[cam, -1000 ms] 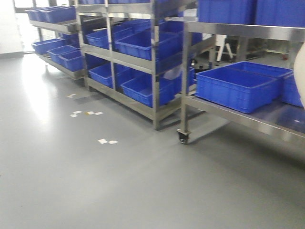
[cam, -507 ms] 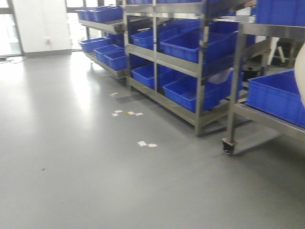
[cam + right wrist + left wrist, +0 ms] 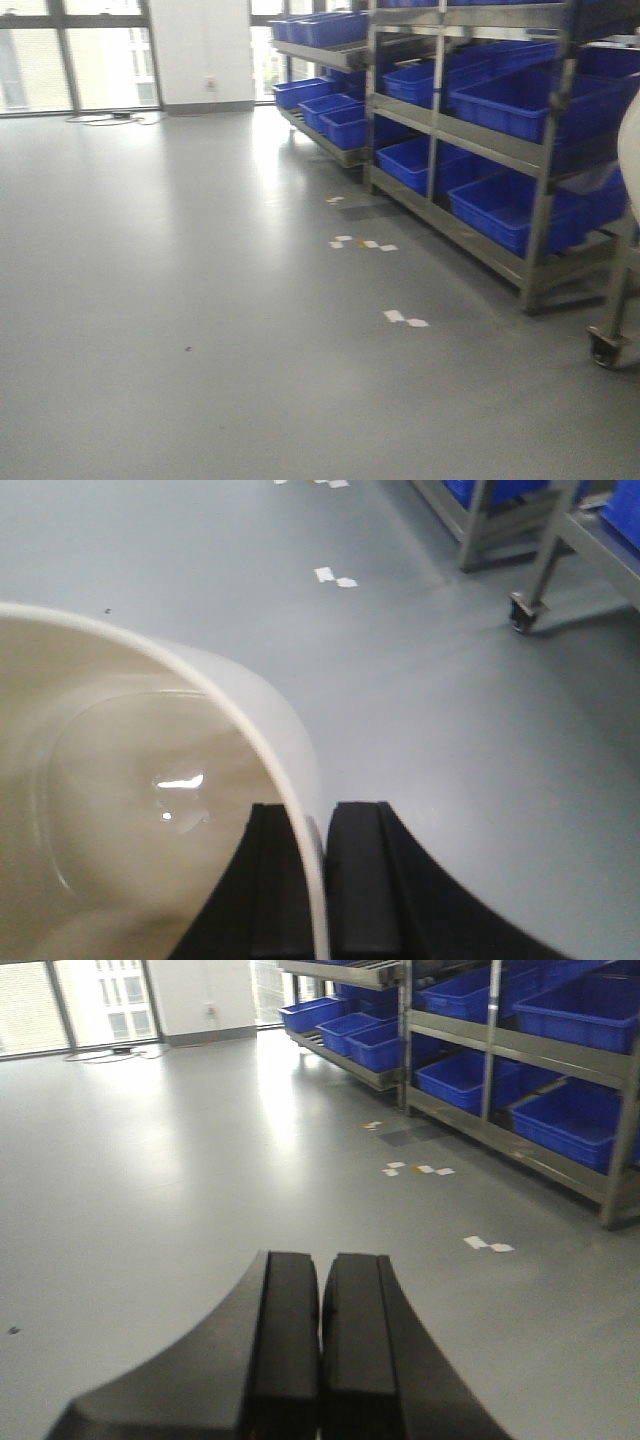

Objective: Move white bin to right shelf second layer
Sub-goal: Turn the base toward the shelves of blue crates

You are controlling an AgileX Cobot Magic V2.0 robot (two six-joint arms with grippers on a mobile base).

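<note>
The white bin (image 3: pixel 130 810) fills the lower left of the right wrist view, its glossy cream inside facing the camera. My right gripper (image 3: pixel 322 815) is shut on the bin's rim, one finger inside the wall and one outside. A sliver of the white bin (image 3: pixel 631 165) also shows at the right edge of the front view. My left gripper (image 3: pixel 321 1260) is shut with nothing between its black fingers and hangs over bare grey floor. The right shelf second layer is out of view.
Steel racks with blue crates (image 3: pixel 500 100) run along the right side and into the back. A rack leg on a caster (image 3: pixel 607 347) stands at the right edge, and the caster (image 3: pixel 522 610) also shows by the right wrist. White tape marks (image 3: pixel 404 319) dot the floor. Windows line the far wall.
The front view has swung left: the racks slid right in the frame, the near shelf with large blue crates left the view, and the windows came in. The bin stays at the right edge.
</note>
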